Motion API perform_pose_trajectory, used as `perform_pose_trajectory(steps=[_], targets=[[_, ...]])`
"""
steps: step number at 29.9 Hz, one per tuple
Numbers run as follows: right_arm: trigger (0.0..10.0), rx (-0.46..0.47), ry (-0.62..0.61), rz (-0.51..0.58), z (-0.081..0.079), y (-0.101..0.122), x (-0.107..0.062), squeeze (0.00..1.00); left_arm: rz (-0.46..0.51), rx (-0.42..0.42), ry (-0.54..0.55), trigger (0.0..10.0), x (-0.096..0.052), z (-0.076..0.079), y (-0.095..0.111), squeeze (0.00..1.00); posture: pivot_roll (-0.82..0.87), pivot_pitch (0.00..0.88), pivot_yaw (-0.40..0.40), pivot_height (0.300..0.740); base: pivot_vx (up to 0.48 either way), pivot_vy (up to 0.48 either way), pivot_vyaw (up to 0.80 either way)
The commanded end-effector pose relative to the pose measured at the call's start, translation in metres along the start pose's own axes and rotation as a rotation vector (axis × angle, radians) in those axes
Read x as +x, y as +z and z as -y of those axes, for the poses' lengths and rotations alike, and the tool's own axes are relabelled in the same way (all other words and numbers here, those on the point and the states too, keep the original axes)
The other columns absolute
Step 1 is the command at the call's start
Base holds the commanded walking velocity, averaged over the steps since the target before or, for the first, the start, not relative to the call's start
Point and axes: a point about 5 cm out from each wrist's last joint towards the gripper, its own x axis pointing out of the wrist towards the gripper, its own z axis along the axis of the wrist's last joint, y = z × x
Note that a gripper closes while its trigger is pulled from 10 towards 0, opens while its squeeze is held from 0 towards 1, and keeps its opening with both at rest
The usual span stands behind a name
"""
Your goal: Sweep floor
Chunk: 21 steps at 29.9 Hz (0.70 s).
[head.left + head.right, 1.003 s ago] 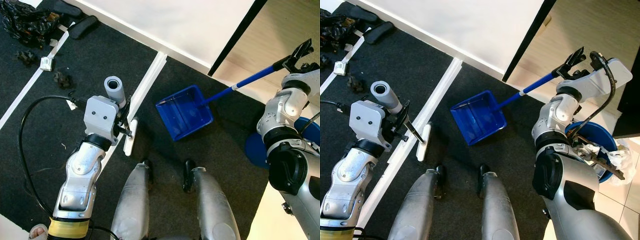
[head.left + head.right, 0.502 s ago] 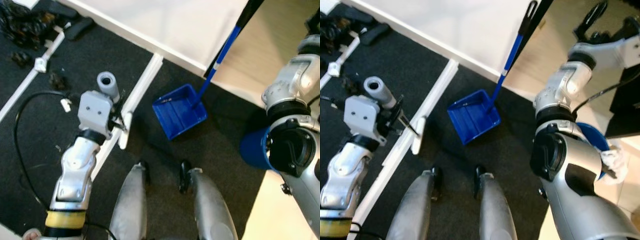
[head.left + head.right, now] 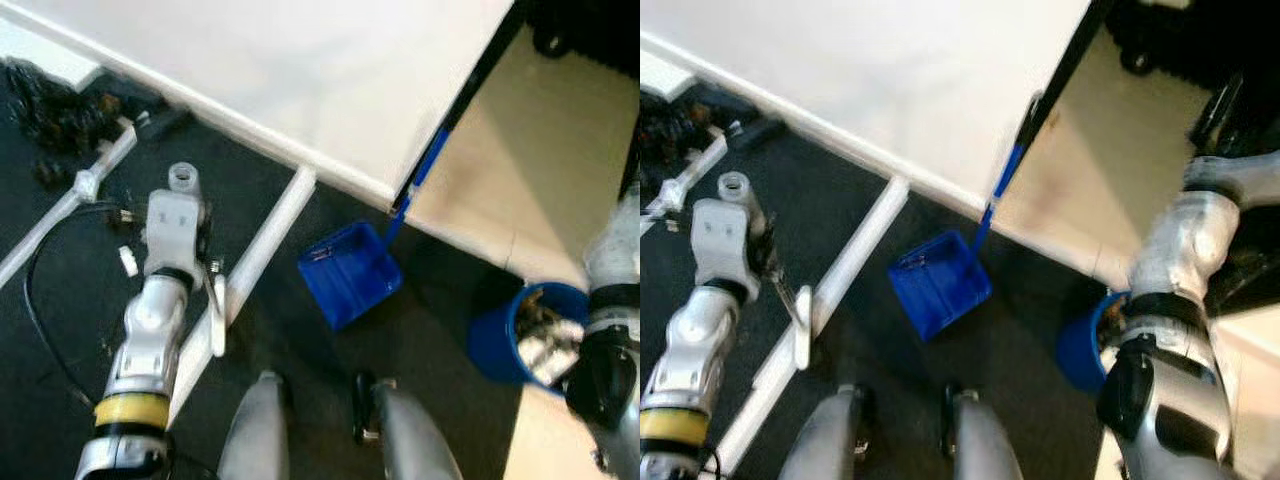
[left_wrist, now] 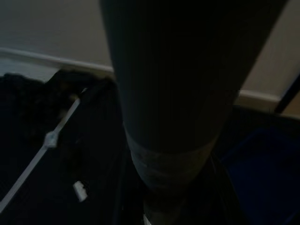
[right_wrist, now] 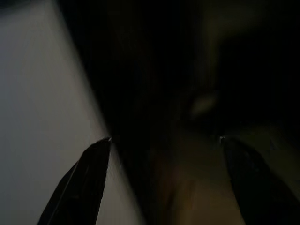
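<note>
Dark carpeted floor (image 3: 90,330) fills the robot's downward view, crossed by white strips and bounded at the back by a white wall. A blue plastic dustpan (image 3: 348,273) rests on the floor ahead of the robot's feet, its blue long handle (image 3: 1006,170) leaning up against the wall beside a black door frame. To the robot's right stands a round blue bin (image 3: 524,331) holding pale rubbish.

The left gripper (image 3: 207,268) is low on the left, next to a white bar-shaped broom head (image 3: 216,322) on the floor. In the left wrist view a thick dark pole (image 4: 180,84) runs right in front of the camera; the gripper is clamped on it. The right gripper (image 5: 161,173) has its two black fingers (image 5: 86,176) spread apart with nothing between them, raised near the wall.

Sweeping looks unfinished: a heap of dark debris (image 3: 50,105) and small scraps (image 3: 127,261) lie on the floor at far left, and the dustpan holds only a small bit of debris. Both head views are blurred, and the wrist views are very dark.
</note>
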Motion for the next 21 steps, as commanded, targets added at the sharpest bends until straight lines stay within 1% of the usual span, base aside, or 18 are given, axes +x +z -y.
perform_pose_trajectory(steps=[1,3,5,6,7,9,10,11,12,13,14,15,16,17,18,19,20,21], targets=[[10.0,0.012,0.145,-0.13,-0.017,-0.021,-0.009,0.0,-0.053,0.042,-0.032,10.0,-0.001,0.008,-0.012,0.0,0.07,0.012,-0.046,0.74,0.0,0.0,0.0],[10.0,-0.026,0.165,-0.193,-0.02,-0.033,-0.024,0.0,-0.064,0.065,-0.052,10.0,0.004,0.013,-0.014,0.0,0.08,0.0,-0.046,0.74,0.0,0.0,0.0],[10.0,-0.03,0.153,-0.212,-0.018,-0.037,-0.027,0.0,-0.066,0.074,-0.053,10.0,0.005,0.013,-0.015,0.0,0.08,0.0,-0.046,0.74,0.0,0.0,0.0],[10.0,-0.107,0.034,-0.297,-0.005,-0.051,-0.036,0.0,-0.12,0.085,-0.067,10.0,0.008,0.016,-0.021,0.0,0.07,0.0,-0.044,0.74,0.0,0.0,0.0],[10.0,-0.107,0.034,-0.297,-0.005,-0.051,-0.036,0.0,-0.12,0.085,-0.067,10.0,0.008,0.016,-0.021,0.0,0.07,0.0,-0.044,0.74,0.0,0.0,0.0],[10.0,-0.234,-0.115,-0.429,0.018,-0.074,-0.06,0.0,-0.188,0.144,-0.109,10.0,0.008,0.021,-0.034,0.0,0.08,0.0,-0.032,0.74,0.0,0.0,0.0],[10.0,-0.234,-0.115,-0.429,0.018,-0.074,-0.06,0.0,-0.188,0.144,-0.109,10.0,0.008,0.021,-0.034,0.0,0.08,0.0,-0.032,0.74,0.0,0.0,0.0],[10.0,-0.287,-0.162,-0.478,0.029,-0.081,-0.074,0.0,-0.205,0.154,-0.133,10.0,0.007,0.024,-0.041,0.0,0.07,0.0,-0.027,0.74,0.0,0.0,0.0],[10.0,-0.272,-0.222,-0.519,0.039,-0.089,-0.089,0.0,-0.208,0.174,-0.143,10.0,0.004,0.026,-0.047,0.0,0.07,0.0,-0.022,0.74,0.0,0.0,0.0],[10.0,-0.272,-0.222,-0.519,0.039,-0.089,-0.089,0.0,-0.208,0.174,-0.143,10.0,0.004,0.026,-0.047,0.0,0.07,0.0,-0.022,0.74,0.0,0.0,0.0],[10.0,-0.257,-0.264,-0.546,0.046,-0.093,-0.1,0.0,-0.211,0.184,-0.147,10.0,0.003,0.026,-0.051,0.0,0.07,0.0,-0.022,0.74,0.0,0.0,0.0],[10.0,-0.238,-0.316,-0.615,0.053,-0.101,-0.114,0.0,-0.228,0.185,-0.138,10.0,0.0,0.026,-0.058,0.0,0.07,0.0,-0.022,0.74,0.0,0.0,0.0],[10.0,-0.238,-0.316,-0.615,0.053,-0.101,-0.114,0.0,-0.228,0.185,-0.138,10.0,0.0,0.026,-0.058,0.0,0.07,0.0,-0.022,0.74,0.0,0.0,0.0],[10.0,-0.204,-0.333,-0.678,0.056,-0.111,-0.13,0.0,-0.258,0.167,-0.126,10.0,-0.003,0.027,-0.065,0.0,0.08,0.0,-0.026,0.74,0.0,0.0,0.0],[10.0,-0.205,-0.34,-0.771,0.057,-0.126,-0.149,0.0,-0.302,0.104,-0.089,10.0,-0.007,0.026,-0.075,0.0,0.08,0.0,-0.027,0.74,0.0,0.0,0.0],[10.0,-0.209,-0.342,-0.833,0.056,-0.136,-0.162,0.0,-0.332,0.059,-0.062,10.0,-0.01,0.026,-0.081,0.0,0.08,0.0,-0.026,0.74,0.0,0.0,0.0],[10.0,-0.236,-0.326,-0.889,0.05,-0.148,-0.176,0.0,-0.363,0.014,-0.04,10.0,-0.014,0.027,-0.089,0.0,0.08,0.0,-0.026,0.74,0.0,0.0,0.0],[10.0,-0.258,-0.313,-0.922,0.045,-0.156,-0.184,0.0,-0.38,-0.009,-0.028,10.0,-0.017,0.028,-0.093,0.0,0.07,0.0,-0.027,0.74,0.0,0.0,0.0]])
